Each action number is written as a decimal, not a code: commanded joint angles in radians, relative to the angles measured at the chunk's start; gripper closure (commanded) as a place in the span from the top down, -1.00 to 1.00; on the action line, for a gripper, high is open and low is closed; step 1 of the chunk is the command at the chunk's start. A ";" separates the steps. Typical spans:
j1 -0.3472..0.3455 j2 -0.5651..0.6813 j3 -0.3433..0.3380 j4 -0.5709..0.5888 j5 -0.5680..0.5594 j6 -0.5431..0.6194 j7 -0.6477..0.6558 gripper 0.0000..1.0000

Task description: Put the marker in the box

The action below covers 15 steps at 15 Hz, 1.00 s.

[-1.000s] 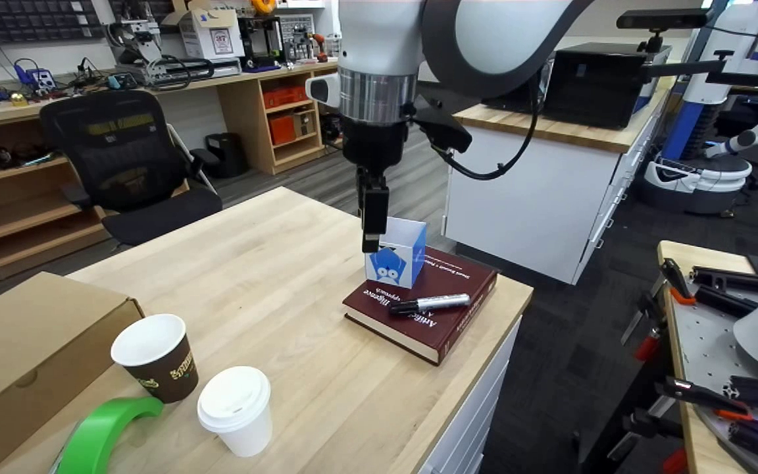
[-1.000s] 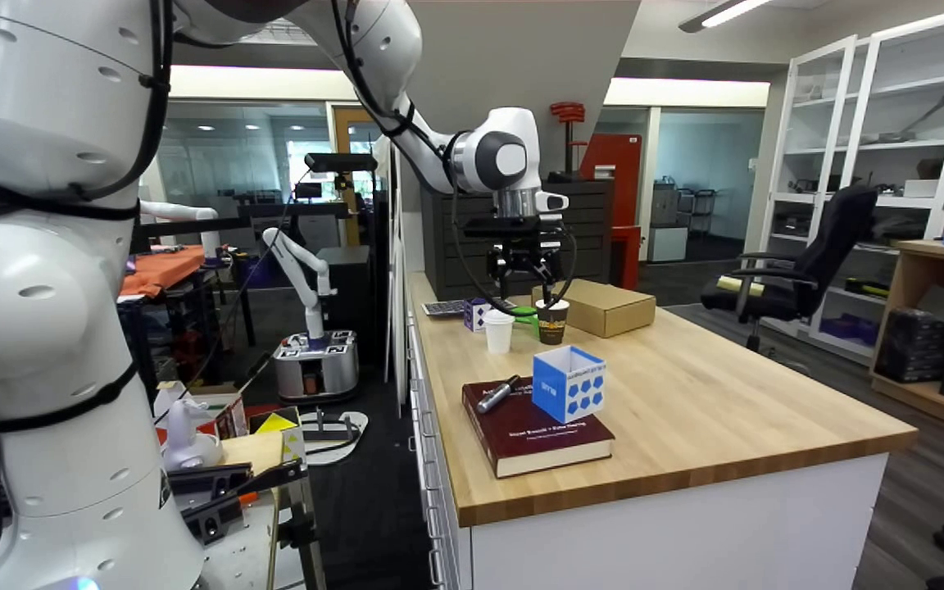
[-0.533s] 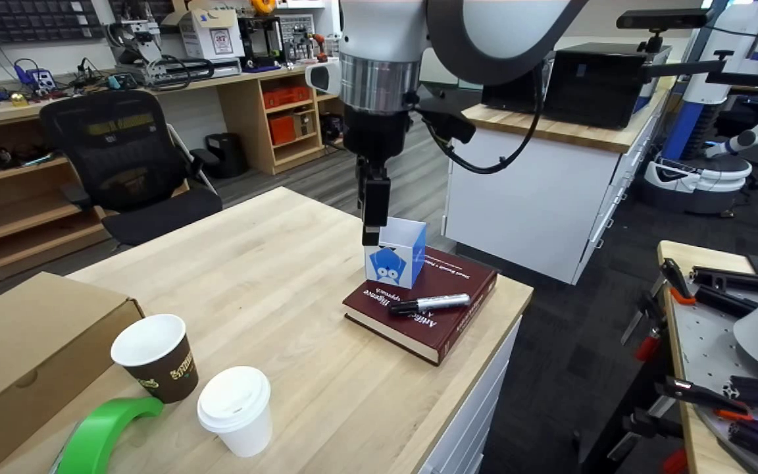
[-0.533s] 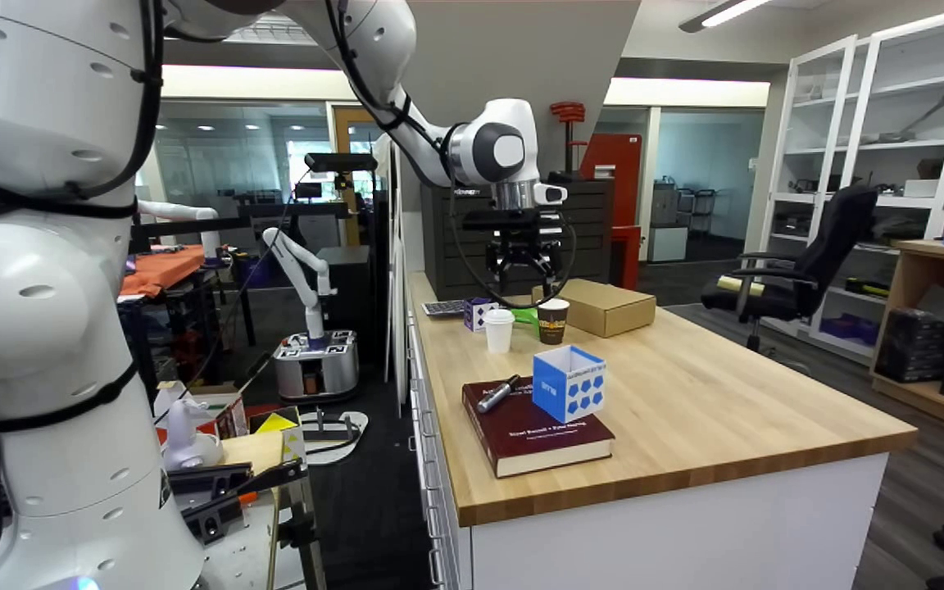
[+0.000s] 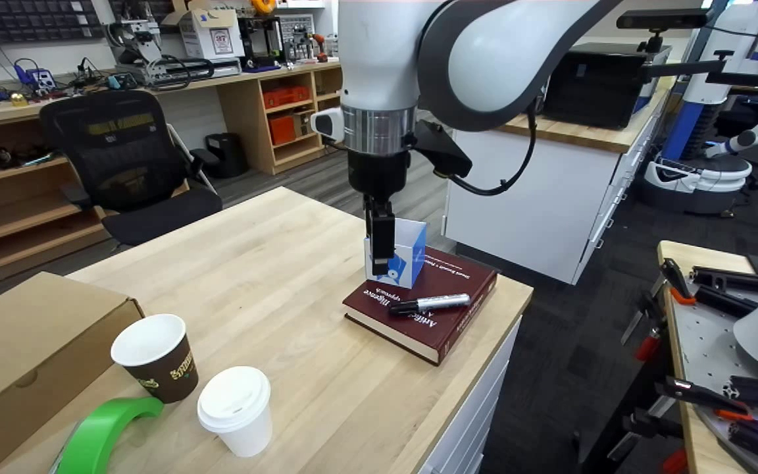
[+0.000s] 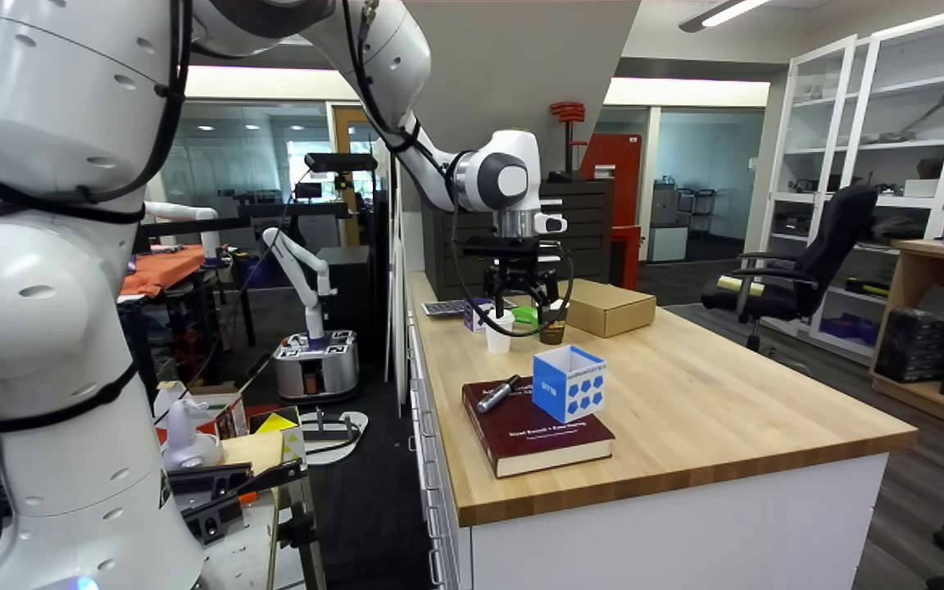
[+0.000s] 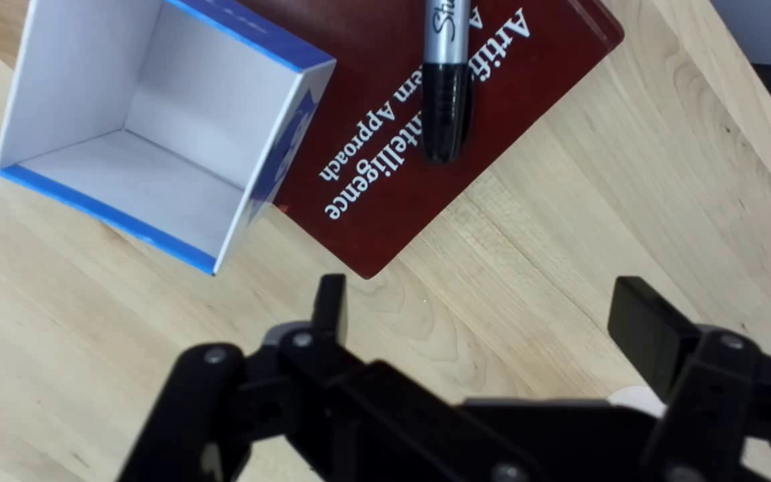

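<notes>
The marker point(image 5: 441, 302), silver with a black cap, lies flat on a maroon book point(image 5: 464, 276) in both exterior views point(image 6: 498, 394). In the wrist view the marker point(image 7: 446, 87) is at top centre, its cap pointing toward my gripper. The blue and white box point(image 6: 568, 385) stands open-topped on the book beside the marker. The wrist view looks into the box point(image 7: 211, 100), and no contents show. My gripper point(image 7: 481, 280) is open and empty, pointing down above the table just off the book's corner. In an exterior view my gripper point(image 5: 381, 266) hides part of the box.
A white lidded cup point(image 5: 235, 411), a brown paper cup point(image 5: 158, 359), a green curved object point(image 5: 102, 434) and a large cardboard box point(image 5: 37, 355) stand on the same table. The book lies close to the table's edge point(image 5: 517, 316). A purple-white box point(image 6: 478, 315) is farther back.
My gripper rose slightly, then came down lower than in both earlier moments. The marker, the box and the book have not moved.
</notes>
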 commanded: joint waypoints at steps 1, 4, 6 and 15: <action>-0.001 0.052 0.002 0.023 -0.006 0.015 0.008 1.00; 0.003 0.100 0.004 0.055 -0.001 0.011 0.011 1.00; 0.007 0.128 0.005 0.081 -0.001 0.004 0.013 1.00; 0.029 0.171 -0.003 0.106 -0.016 -0.015 0.021 1.00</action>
